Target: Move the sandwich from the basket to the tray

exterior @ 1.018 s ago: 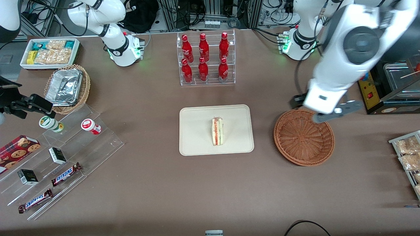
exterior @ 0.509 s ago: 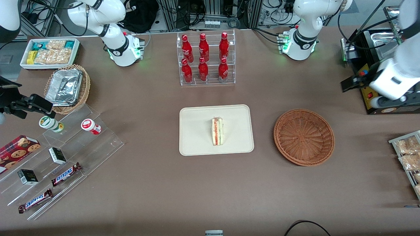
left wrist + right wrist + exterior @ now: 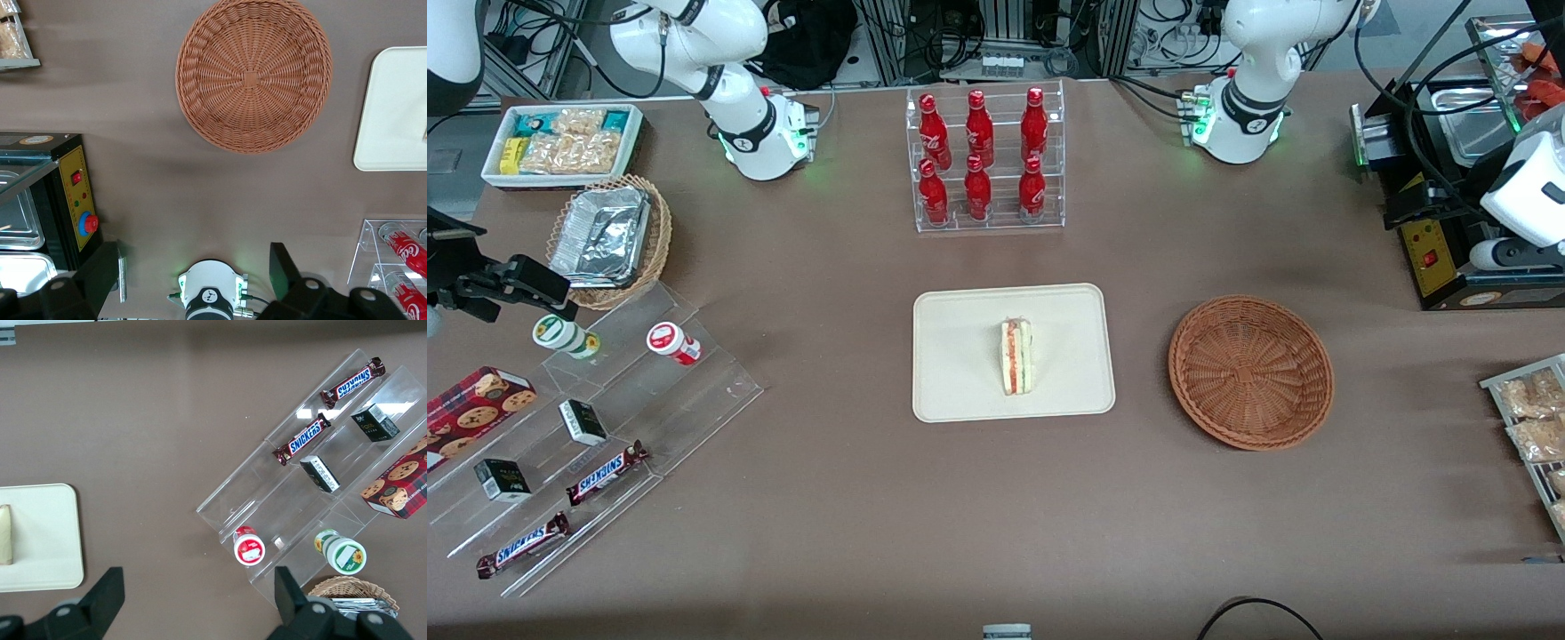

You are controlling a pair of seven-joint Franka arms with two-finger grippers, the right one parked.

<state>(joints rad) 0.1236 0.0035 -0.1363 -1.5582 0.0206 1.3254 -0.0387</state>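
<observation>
**Spatial relation.** Mid-frame in the front view, the tray [image 3: 960, 311] lies flat on the tabletop [image 3: 827, 533]. The sandwich [image 3: 1016, 356] rests on the tray, close to its centre. Its long axis runs from the frame's upper side toward the lower, and the striped filling edge faces up toward the camera. The basket [image 3: 1250, 372] sits right of centre in the frame, well apart from the tray, with bare weave and nothing inside. The gripper [image 3: 193, 257] hangs at the frame's right edge, toward the working arm's end of the tabletop, over a black toaster oven [image 3: 1436, 258]. Its fingers [image 3: 100, 273] are spread wide and carry nothing. The basket lies between the fingers and the tray, so the sandwich is well apart from them, toward the parked arm's end.

Judgement: the transfer appears complete. Any further approach would have to pass over the basket and close across the wedge's short axis.

**Legible markings.**
- Lower left of the front frame: two chocolate bars [image 3: 605, 472] on a clear stepped stand read "SNICKERS". The right wrist view confirms the same word [image 3: 301, 440].
- A red biscuit box [image 3: 476, 400] shows pictured cookies, but no text can be read.
- Upper middle of the frame: six red bottles [image 3: 978, 160] stand in a clear rack. Their white script is judged to be Coca-Cola lettering, though it is not fully legible.
- The toaster oven carries a red button, and its labels cannot be read.
</observation>
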